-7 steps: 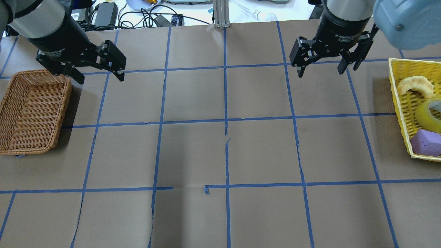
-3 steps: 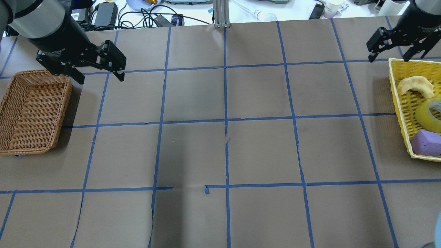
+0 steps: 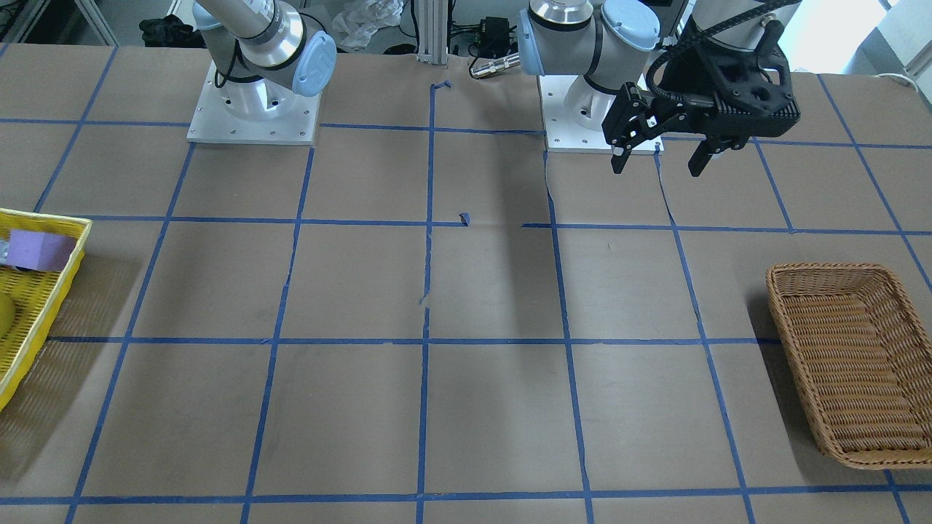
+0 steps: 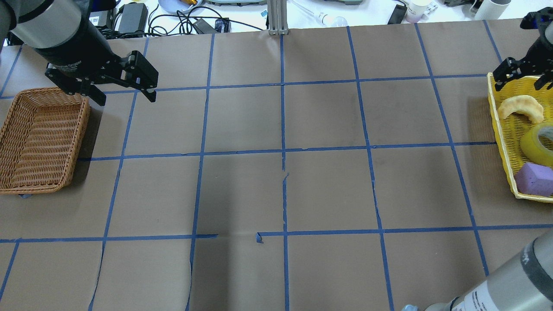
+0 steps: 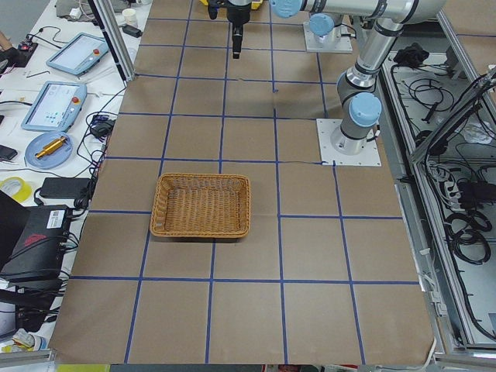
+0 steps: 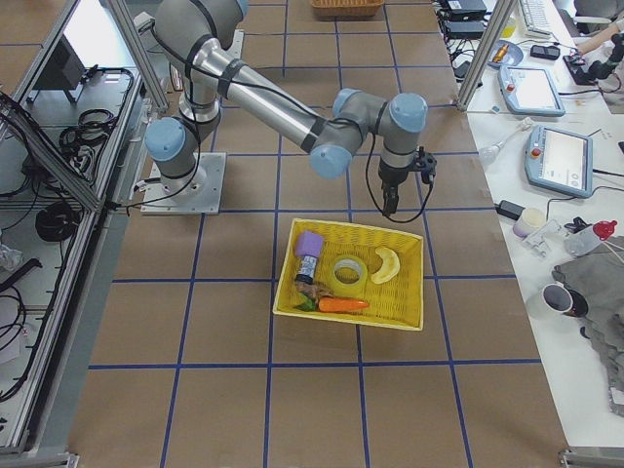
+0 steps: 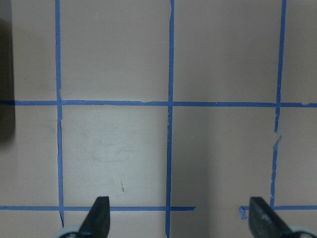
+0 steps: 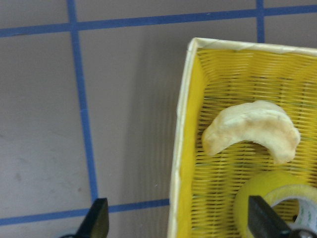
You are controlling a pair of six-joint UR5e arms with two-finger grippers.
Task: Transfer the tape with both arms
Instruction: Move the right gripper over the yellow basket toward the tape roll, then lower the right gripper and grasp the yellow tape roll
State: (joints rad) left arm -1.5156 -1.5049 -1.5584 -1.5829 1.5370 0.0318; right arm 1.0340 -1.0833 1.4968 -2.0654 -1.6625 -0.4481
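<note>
The yellow tape roll [image 4: 538, 144] lies flat in the yellow basket [image 4: 501, 129] at the table's right end. It also shows in the right-side view [image 6: 346, 273] and the right wrist view [image 8: 277, 203]. My right gripper [image 4: 518, 84] is open and empty, hovering over the basket's far left corner, short of the tape; its jaws straddle the basket rim [image 8: 181, 148] in the wrist view. My left gripper [image 4: 126, 98] is open and empty, held high beside the far right corner of the wicker basket [image 4: 82, 129]; it also shows in the front view [image 3: 657, 167].
In the yellow basket, a pale croissant-shaped piece [image 4: 520, 108] lies beyond the tape and a purple block [image 4: 535, 179] before it; a carrot [image 6: 341, 304] lies at its edge. The wicker basket [image 3: 794, 327] holds nothing. Blue tape lines grid the brown table.
My right gripper has swung right, from above the table's far right-middle to over the yellow basket's far corner. My left arm has not moved.
</note>
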